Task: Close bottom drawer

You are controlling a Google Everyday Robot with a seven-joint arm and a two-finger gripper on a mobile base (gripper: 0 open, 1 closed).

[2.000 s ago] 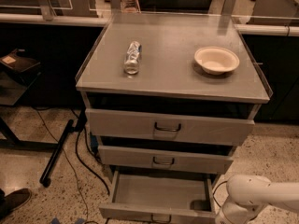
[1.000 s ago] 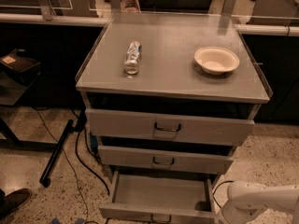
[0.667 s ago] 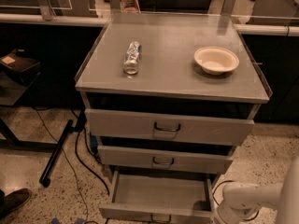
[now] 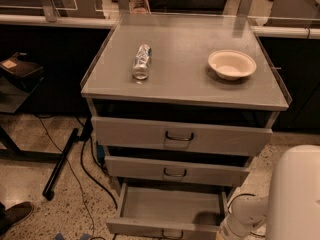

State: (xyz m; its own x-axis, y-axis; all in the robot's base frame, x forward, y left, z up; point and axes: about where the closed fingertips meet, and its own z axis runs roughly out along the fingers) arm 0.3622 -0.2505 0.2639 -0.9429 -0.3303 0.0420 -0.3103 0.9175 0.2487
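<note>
The bottom drawer is the lowest of three grey drawers in the cabinet. It is pulled far out, its inside shows empty, and its front with the small loop handle is at the frame's bottom edge. The middle drawer and the top drawer each stand slightly out. My white arm reaches down at the lower right. My gripper is at its end, beside the bottom drawer's right front corner, mostly cut off by the frame edge.
On the cabinet top lie a plastic bottle on its side and a cream bowl. A black pole and cables lie on the speckled floor at the left. A shoe shows at the bottom left. A broad white robot part fills the lower right corner.
My arm has shifted at the lower right, and a broad white part of it has come into the corner. The bottom drawer is as far out as before.
</note>
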